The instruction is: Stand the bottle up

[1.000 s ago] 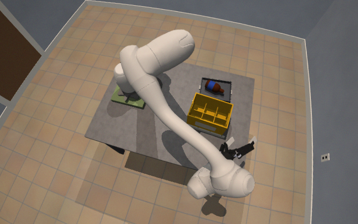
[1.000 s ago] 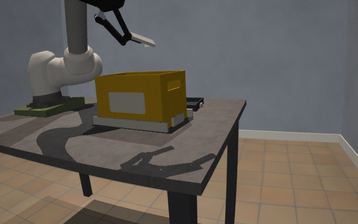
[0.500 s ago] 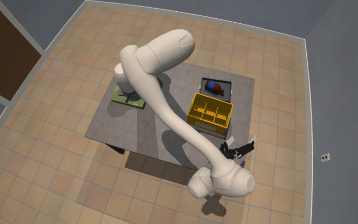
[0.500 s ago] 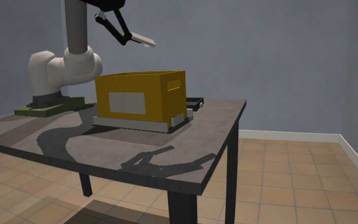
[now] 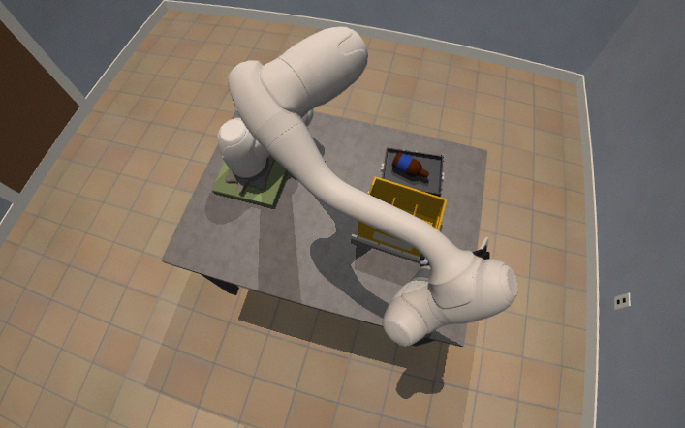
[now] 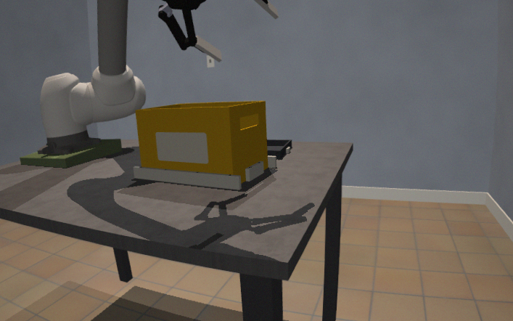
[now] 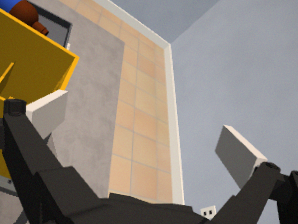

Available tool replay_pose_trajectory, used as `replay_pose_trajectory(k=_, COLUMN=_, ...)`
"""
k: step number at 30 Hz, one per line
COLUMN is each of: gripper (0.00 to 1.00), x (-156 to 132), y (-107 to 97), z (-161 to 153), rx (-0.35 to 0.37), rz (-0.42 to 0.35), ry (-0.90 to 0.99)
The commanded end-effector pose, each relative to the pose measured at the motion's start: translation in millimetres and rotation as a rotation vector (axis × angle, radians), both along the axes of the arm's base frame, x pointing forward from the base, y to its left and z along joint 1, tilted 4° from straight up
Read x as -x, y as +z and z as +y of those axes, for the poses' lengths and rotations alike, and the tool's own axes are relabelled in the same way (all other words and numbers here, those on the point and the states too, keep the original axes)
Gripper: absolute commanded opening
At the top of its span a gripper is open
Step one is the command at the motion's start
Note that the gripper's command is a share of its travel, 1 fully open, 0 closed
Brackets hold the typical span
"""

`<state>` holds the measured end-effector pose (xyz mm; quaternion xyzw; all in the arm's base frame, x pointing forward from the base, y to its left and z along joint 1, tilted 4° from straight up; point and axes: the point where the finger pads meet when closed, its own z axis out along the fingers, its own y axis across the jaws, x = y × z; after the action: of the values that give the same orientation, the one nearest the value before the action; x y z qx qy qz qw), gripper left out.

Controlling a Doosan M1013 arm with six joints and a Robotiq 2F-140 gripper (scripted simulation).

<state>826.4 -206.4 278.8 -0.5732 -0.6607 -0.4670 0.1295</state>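
A brown bottle [image 5: 409, 166] with a blue label lies on its side on the dark tray [image 5: 417, 177] at the far side of the table, just behind the yellow crate [image 5: 405, 209]. In the wrist view the bottle [image 7: 16, 8] shows at the top left beyond the crate [image 7: 29, 63]. My gripper [image 6: 236, 30] is open and empty, high above the table near the crate's front right side. In the wrist view its two fingers stand wide apart with only table top, floor and wall between them. In the top view the arm hides most of the gripper.
The crate [image 6: 202, 139] stands on a grey base and hides most of the tray [image 6: 278, 147] in the exterior view. The robot's base [image 5: 246, 159] stands on a green plate at the table's back left. The table's right edge runs close to the crate.
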Motion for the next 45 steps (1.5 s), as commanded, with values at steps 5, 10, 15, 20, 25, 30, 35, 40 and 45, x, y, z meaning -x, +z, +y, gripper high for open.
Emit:
replay_pose_trajectory(k=5, gripper=1.0, x=24, y=-4, z=58, rx=0.029, rz=0.319, ry=-0.09)
replay_pose_trajectory(k=10, gripper=1.0, x=39, y=-6, z=84, rx=0.059, rz=0.476, ry=-0.164)
replay_pose_trajectory(k=15, gripper=1.0, x=54, y=-6, z=107, rx=0.095, rz=0.615, ry=-0.249)
replay_pose_trajectory(k=20, gripper=1.0, x=70, y=-6, z=127, rx=0.139, rz=0.745, ry=-0.353)
replay_pose_trajectory(k=25, gripper=1.0, x=91, y=-4, z=150, rx=0.2, rz=0.891, ry=-0.513)
replay_pose_trajectory(k=30, gripper=1.0, x=102, y=-1, z=161, rx=0.234, rz=0.959, ry=-0.615)
replay_pose_trajectory(k=35, gripper=1.0, x=118, y=3, z=173, rx=0.276, rz=1.034, ry=-0.767)
replay_pose_trajectory(k=40, gripper=1.0, x=138, y=12, z=187, rx=0.318, rz=1.099, ry=-0.989)
replay_pose_trajectory(k=45, gripper=1.0, x=150, y=19, z=194, rx=0.333, rz=1.12, ry=-1.149)
